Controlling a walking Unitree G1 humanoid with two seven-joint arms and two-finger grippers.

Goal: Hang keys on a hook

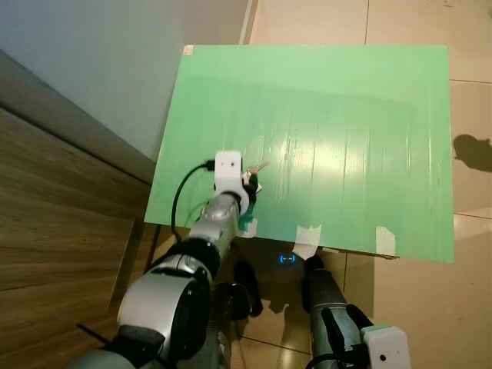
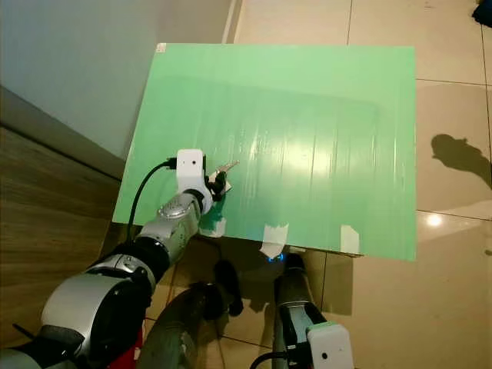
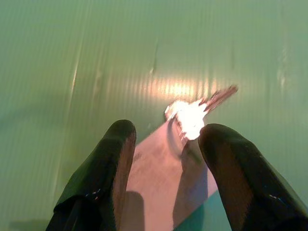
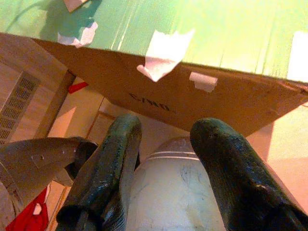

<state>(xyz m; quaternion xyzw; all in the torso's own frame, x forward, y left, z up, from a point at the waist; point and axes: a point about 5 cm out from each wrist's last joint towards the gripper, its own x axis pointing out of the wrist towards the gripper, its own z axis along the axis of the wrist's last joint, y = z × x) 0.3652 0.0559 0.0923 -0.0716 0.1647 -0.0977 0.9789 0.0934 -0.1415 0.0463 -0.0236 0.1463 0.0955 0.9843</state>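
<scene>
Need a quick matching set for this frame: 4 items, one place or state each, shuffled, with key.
Items:
1. keys
2. left end effector
3. right end effector
4. torn tape piece

Places or states:
A. held higher than the box top, back from its near edge
B. stuck at the near edge of the green board
C. open, over the green board just short of the keys
D. lying on the green board, catching the light

Pairs: 1-D, 2-C, 3-A, 4-B
</scene>
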